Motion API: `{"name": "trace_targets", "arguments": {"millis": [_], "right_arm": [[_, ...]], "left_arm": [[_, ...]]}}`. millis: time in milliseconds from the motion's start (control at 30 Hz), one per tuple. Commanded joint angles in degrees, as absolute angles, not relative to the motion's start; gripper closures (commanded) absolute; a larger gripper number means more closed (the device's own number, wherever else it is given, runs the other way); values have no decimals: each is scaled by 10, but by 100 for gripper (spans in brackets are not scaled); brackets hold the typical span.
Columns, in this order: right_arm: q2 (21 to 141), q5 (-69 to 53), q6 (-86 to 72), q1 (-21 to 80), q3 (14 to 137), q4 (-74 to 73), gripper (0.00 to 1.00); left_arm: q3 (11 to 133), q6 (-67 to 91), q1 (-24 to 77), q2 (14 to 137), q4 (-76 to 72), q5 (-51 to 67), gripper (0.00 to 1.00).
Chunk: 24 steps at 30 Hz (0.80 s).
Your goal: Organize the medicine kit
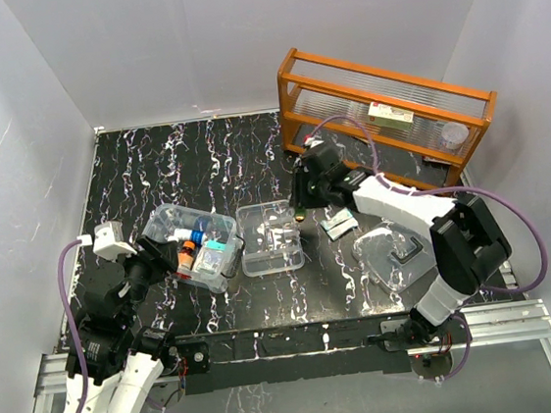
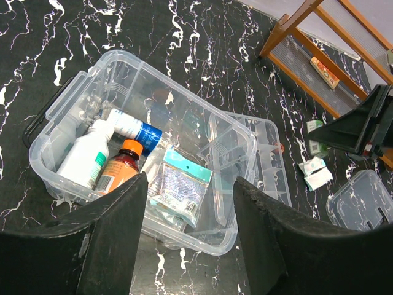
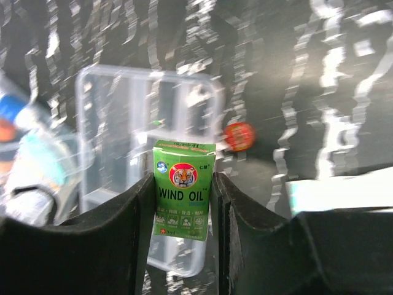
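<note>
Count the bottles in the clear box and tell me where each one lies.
3. The white bottle lies at the handle end of the clear box, the orange-capped amber bottle right beside it, the blue-and-white bottle behind both. More may hide under the packet.

Right gripper (image 3: 183,187) clamps a green Wind Oil box (image 3: 183,196) — clear divided tray (image 3: 110,110) behind it

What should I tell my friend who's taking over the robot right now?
Left end effector: open, empty, by the clear box.
Right end effector: shut on the green Wind Oil carton, beside the divided tray.
Done: bottles and a packet are in the box.
To do: probably place the carton, pack the sachets, then fit tray and lid.
</note>
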State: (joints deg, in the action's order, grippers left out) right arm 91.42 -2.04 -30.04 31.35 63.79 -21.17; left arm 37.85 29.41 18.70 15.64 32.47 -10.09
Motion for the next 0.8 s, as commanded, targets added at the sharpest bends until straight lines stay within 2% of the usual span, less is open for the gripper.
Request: {"name": "trace_targets", "arguments": {"millis": [0,233,767], "right_arm": [[892,24,-410,403,634,-145,64],[960,100,-470,491,688,-136,63],[1101,130,-455,526,789,-174,62]], "left_arm": [[389,292,186,150,323,-104,43],[388,293,186,147,324,-104,43],[389,292,186,146,322,-102,42]]}}
